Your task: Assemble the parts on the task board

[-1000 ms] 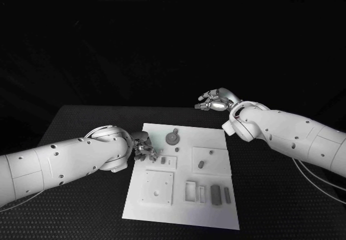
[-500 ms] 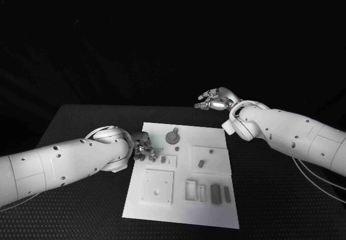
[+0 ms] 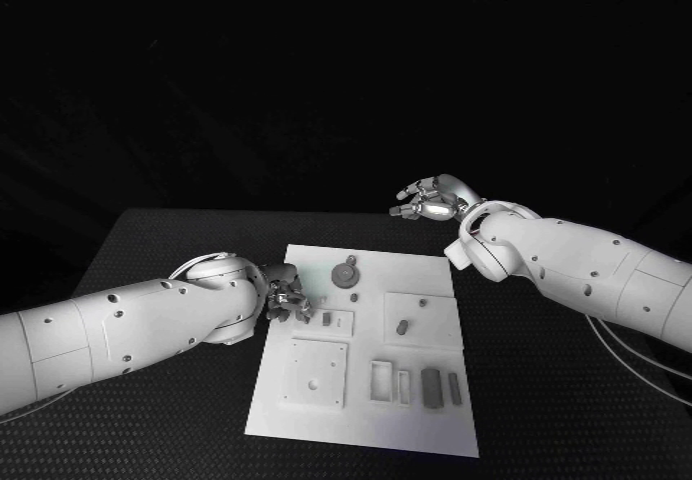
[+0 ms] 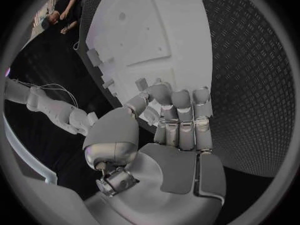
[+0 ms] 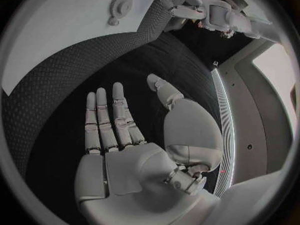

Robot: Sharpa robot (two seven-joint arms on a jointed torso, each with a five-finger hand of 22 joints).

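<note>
While the task board lies in the lower middle of the head view on the black surface, the assembly looks barely begun, as far as I can judge. Several grey parts lie loose on the plate: a round part near its upper edge, a small oblong part on a raised square at centre right, and slim bars in a row toward the lower right. A square plate with holes at lower left stands unfilled. The left robot hand sits at the board's left edge, fingers curled down close over a small part; whether it pinches anything I cannot tell. The right robot hand, raised beyond the board's upper right corner, is released, fingers spread and holding nothing.
</note>
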